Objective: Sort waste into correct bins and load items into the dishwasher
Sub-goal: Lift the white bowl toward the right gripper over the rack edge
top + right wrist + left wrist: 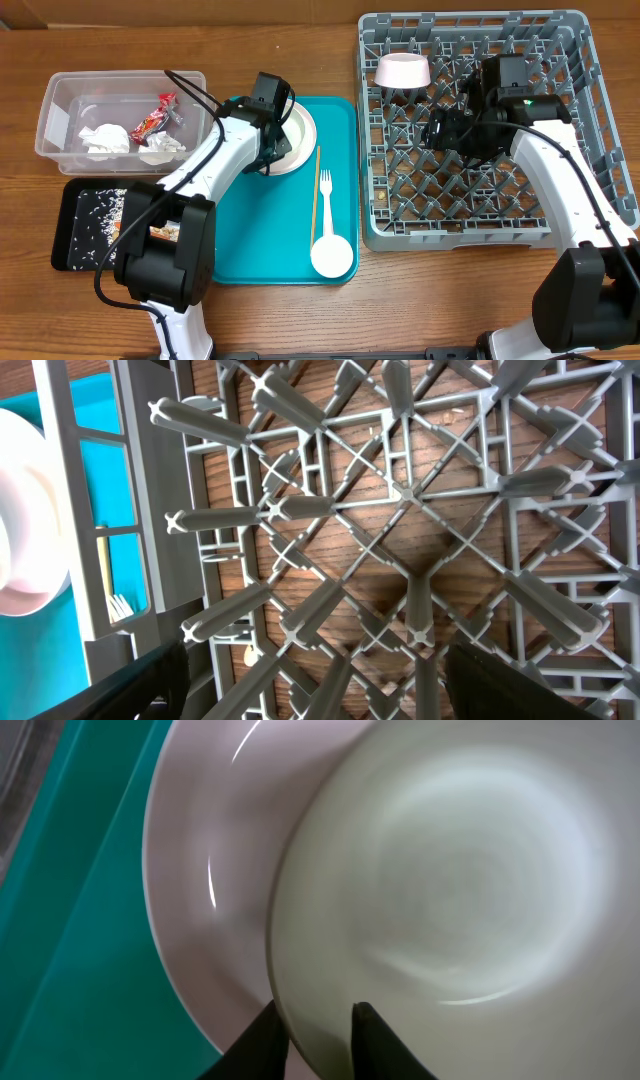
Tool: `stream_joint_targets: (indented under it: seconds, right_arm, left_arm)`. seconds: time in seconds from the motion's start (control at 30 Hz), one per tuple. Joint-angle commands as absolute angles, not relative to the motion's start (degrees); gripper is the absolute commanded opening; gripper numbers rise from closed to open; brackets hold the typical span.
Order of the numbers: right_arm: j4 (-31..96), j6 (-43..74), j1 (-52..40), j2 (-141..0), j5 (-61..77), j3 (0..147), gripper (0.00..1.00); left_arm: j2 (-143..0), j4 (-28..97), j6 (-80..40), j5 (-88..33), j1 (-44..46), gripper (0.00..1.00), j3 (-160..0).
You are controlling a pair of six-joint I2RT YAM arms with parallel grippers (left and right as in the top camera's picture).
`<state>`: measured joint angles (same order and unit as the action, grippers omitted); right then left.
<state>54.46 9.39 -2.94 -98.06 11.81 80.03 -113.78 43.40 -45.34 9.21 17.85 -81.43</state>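
the plate (298, 135) was round, white and glossy, with a wide rim around a shallow well. it lay at the upper left of the teal tray (250, 230), partly under the left arm. the left gripper (312, 1042) had its two dark fingers drawn close together, closing on the edge of a white bowl that sat on the plate.

on the same teal tray lay a thin wooden chopstick (315, 195) and a white fork (326, 200), side by side and lengthwise, with a small white cup (331, 256) just below them.

the clear tub (50, 115) at the left of the worktop (300, 40) held crumpled white napkins (105, 140) and a red wrapper (155, 118). just below it, the black tray (70, 225) held scattered white rice (100, 210); its right end was hidden by the arm.

the grey dish rack (410, 190) sat at the right, and a white bowl (403, 70) stood among the pegs in its upper left corner. the right gripper (325, 682) hung over the rack's grid with its fingers spread wide, holding nothing.
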Motion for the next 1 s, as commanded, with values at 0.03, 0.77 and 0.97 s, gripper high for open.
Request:
stream_joint_targets:
  seconds: [0.03,0.77,0.97]
  right_arm:
    - [54.1,9.6,-2.9,-97.1,12.1,79.9,0.85]
    - [54.8,4.2,-2.9,-96.8,26.7,82.8,0.83]
    - [55.0,4.0,-4.1,-96.3,30.3,83.3,0.80]
  left_arm:
    - [-114.7,43.2,-46.7,9.2,17.6,0.14,-80.8]
    - [-108.8,59.0,-35.9,9.3,17.7,0.04,-97.1]
    - [-108.5,61.0,-31.8,2.7,17.7,0.04,-97.3]
